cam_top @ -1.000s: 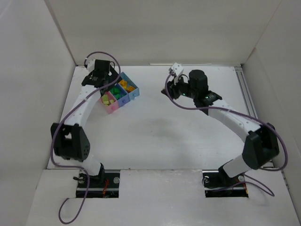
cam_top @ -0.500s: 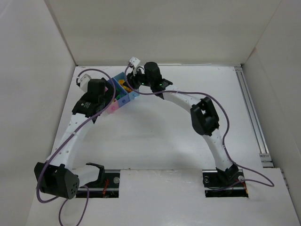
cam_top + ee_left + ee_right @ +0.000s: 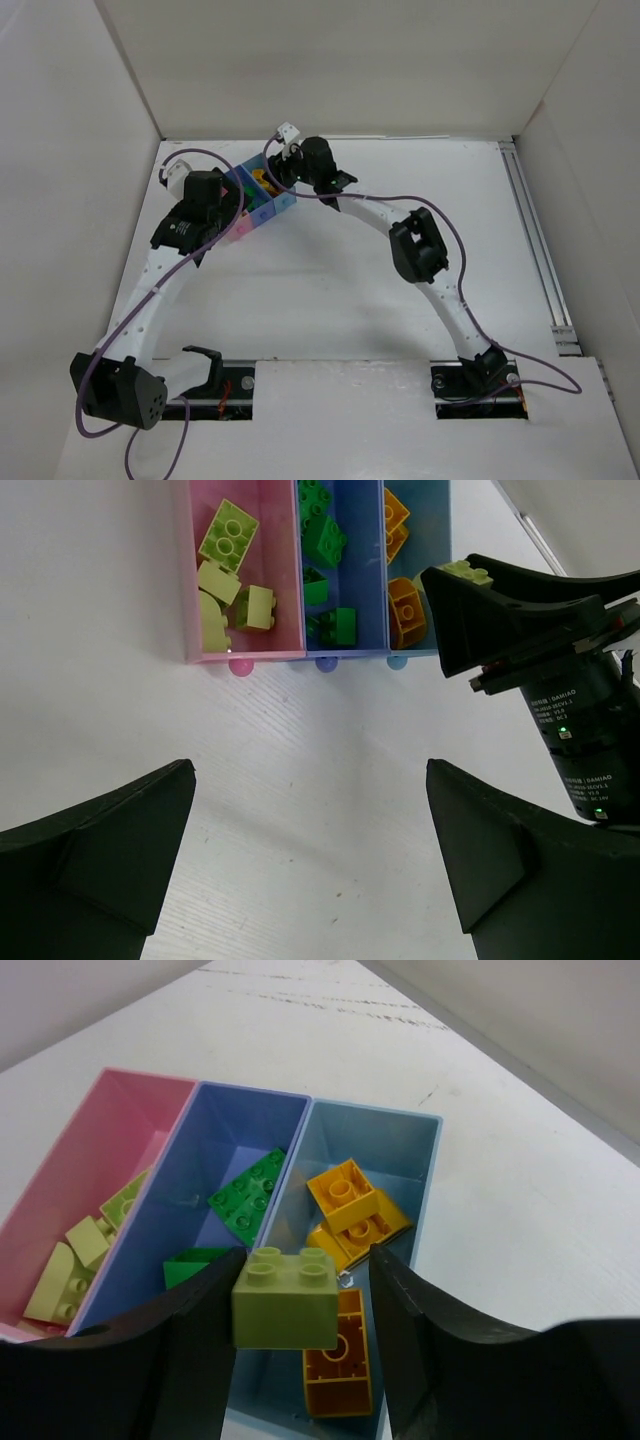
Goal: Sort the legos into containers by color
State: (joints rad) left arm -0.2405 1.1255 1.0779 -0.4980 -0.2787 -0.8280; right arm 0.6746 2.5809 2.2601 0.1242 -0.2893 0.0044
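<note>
R gripper (image 3: pixel 305 1260) over light-blue plastic bin (image 3: pixel 425 1150) w/ orange bricks (image 3: pixel 350 1205). Jaws parted, pale-green 4-stud plastic brick (image 3: pixel 285 1310) touching 1 finger only. L gripper (image 3: pixel 308 770) spread wide, empty.

Soft, even white light fills the enclosure (image 3: pixel 330 70), casting only faint shadows on the table (image 3: pixel 330 290). Both wrist views show the containers (image 3: pixel 366 580) sharply; the top view is coarser, its colours slightly washed.

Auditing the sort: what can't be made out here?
- Top view: arms cover most of the bins; contents too small.
- Left wrist: bins' far ends cut by top edge; right gripper covers the light-blue bin's corner.
- Right wrist: lime brick and fingers hide bins' near ends.
</note>
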